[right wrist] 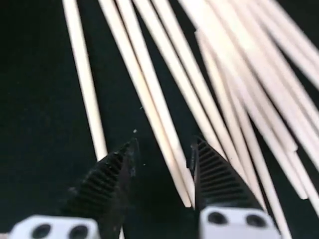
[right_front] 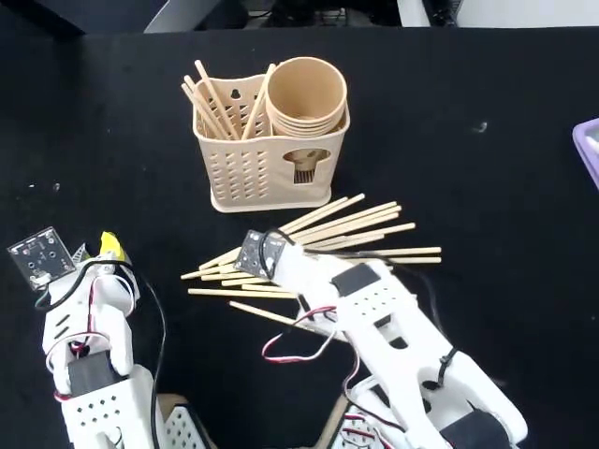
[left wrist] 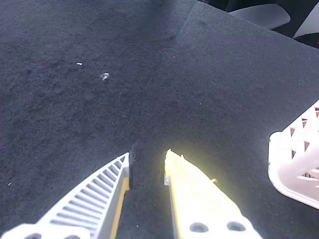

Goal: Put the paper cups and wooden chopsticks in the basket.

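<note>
A beige perforated basket point(right_front: 245, 168) stands at the back of the black table. A stack of paper cups point(right_front: 306, 94) sits in one of its compartments, and several wooden chopsticks point(right_front: 221, 105) lean in the other. Several more loose chopsticks point(right_front: 348, 227) lie fanned out in front of the basket. My right arm point(right_front: 374, 309) is over this pile. Its gripper point(right wrist: 164, 145) is open and low, with two chopsticks point(right wrist: 158, 124) running between the black fingers. My left gripper point(left wrist: 148, 157) is open and empty over bare cloth at the near left, its yellow fingertip point(right_front: 110, 245) pointing towards the back.
A corner of the basket point(left wrist: 299, 164) shows in the left wrist view, off to the side of that gripper. A purple object point(right_front: 589, 145) sits at the table's right edge. Black cloth stretches bare left of the basket and to the right of the pile.
</note>
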Motion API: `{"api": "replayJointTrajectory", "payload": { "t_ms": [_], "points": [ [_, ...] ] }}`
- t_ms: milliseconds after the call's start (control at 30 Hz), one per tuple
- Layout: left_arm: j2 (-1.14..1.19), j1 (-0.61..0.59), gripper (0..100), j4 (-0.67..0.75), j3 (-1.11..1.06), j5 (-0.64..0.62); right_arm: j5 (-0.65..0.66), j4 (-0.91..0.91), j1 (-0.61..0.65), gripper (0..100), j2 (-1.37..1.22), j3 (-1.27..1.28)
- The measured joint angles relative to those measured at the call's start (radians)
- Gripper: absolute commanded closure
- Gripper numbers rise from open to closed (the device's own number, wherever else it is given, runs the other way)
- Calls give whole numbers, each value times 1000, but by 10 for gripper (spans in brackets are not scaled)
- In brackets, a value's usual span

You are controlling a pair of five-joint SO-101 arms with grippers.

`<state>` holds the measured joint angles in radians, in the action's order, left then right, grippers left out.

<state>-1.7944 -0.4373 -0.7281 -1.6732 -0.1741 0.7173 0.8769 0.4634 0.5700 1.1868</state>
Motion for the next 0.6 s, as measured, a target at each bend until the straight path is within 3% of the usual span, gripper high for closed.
{"api": "replayJointTrajectory", "payload": {
  "t_ms": [367, 600],
  "points": [
    [0, 0, 873, 0, 0, 0, 35, 15, 0, 864, 0, 5],
    [0, 0, 873, 0, 0, 0, 35, 273, 5, 859, 0, -166]
  ]
}}
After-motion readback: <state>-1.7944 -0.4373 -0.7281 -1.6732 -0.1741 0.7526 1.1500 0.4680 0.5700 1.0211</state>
